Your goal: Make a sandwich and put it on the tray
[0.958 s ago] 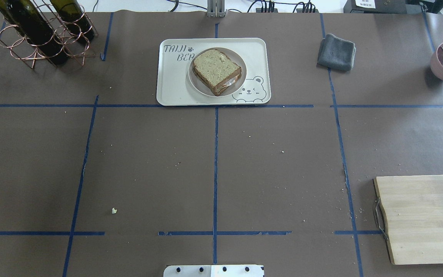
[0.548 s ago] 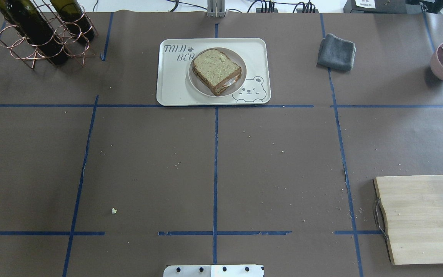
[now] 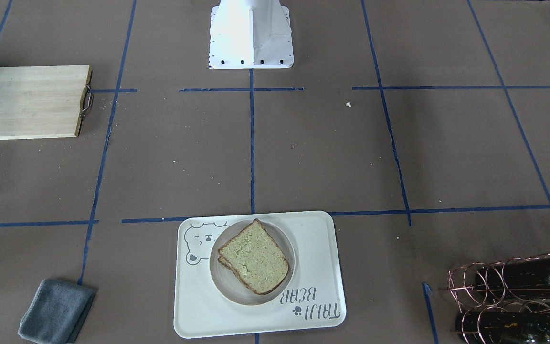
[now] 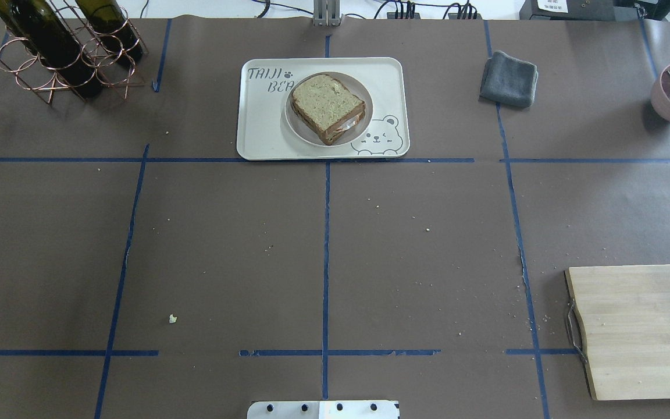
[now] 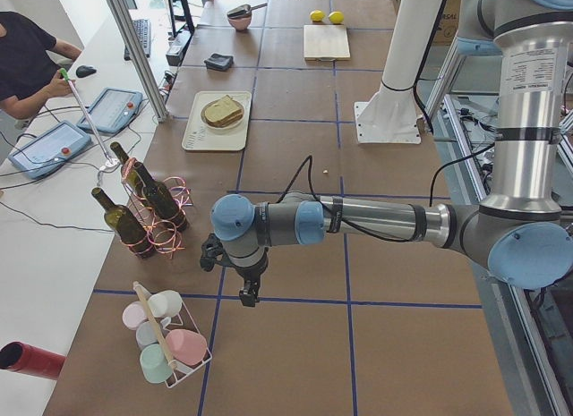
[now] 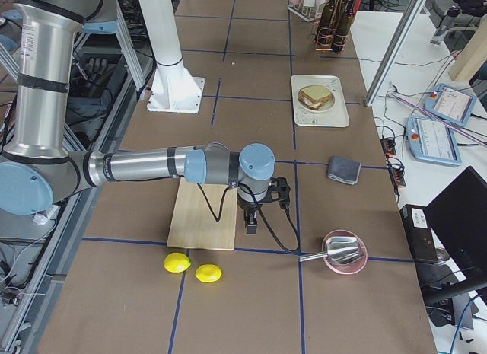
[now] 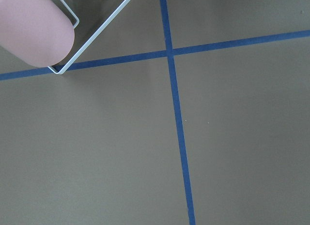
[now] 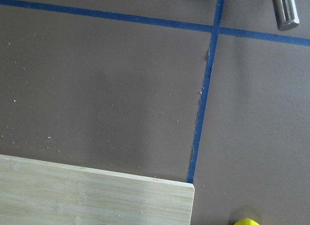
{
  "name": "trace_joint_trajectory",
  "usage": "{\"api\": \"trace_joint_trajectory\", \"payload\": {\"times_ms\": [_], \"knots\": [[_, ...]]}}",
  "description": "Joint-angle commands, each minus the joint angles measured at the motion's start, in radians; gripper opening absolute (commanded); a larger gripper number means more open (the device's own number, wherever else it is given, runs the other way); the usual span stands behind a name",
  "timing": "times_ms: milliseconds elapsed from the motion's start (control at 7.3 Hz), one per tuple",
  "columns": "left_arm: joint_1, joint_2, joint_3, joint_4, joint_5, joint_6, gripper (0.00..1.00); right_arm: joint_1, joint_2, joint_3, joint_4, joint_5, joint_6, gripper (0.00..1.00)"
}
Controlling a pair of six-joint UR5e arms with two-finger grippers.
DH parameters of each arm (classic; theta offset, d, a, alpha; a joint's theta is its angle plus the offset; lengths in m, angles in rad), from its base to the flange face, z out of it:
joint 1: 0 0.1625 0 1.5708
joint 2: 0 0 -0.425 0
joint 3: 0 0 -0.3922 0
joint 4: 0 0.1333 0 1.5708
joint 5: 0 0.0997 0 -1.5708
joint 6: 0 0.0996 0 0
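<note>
— Where is the sandwich?

— Front camera: the sandwich [image 3: 253,263] lies on a round plate [image 3: 218,283], and the plate sits mid-tray [image 3: 194,306], on the worktop [image 3: 322,157] at the side opposite my base. A board [image 3: 24,102] and a grey cloth [image 3: 55,310] lie well apart from it.

— And from overhead?

— Sandwich on plate, plate on tray, the tray's near edge along a blue tape line [image 4: 326,250].

— Your hands?

— Left side view: my left hand [image 5: 248,295] hangs pointing down over bare worktop, near a rack [image 5: 204,358] of cups [image 5: 166,303] and far from the tray. It stands wide open. Right side view: my right hand [image 6: 251,223] hangs pointing down at the board's edge, with two lemons [image 6: 176,263] and a pink bowl [image 6: 344,256] near. It is wide open too.

— The wrist cameras?

— Left wrist: one pink cup in the rack's corner, beside crossing tape. Right wrist: the board's corner, tape beside it, a bit of lemon at the bottom edge.
</note>
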Motion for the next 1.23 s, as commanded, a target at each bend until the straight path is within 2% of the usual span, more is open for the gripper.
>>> {"api": "trace_joint_trajectory", "payload": {"times_ms": [0, 411, 1095], "knots": [[0.001, -0.010, -0.002, 0.001, 0.002, -0.001, 1.00, 0.000, -0.002, 0.001, 0.001, -0.022, -0.011, 1.00], [0.001, -0.008, -0.005, 0.002, 0.002, -0.001, 1.00, 0.001, -0.006, 0.032, -0.002, -0.079, -0.014, 1.00], [0.001, -0.013, 0.001, -0.002, 0.002, -0.001, 1.00, 0.001, -0.012, 0.018, -0.008, -0.010, -0.005, 1.00]]}}
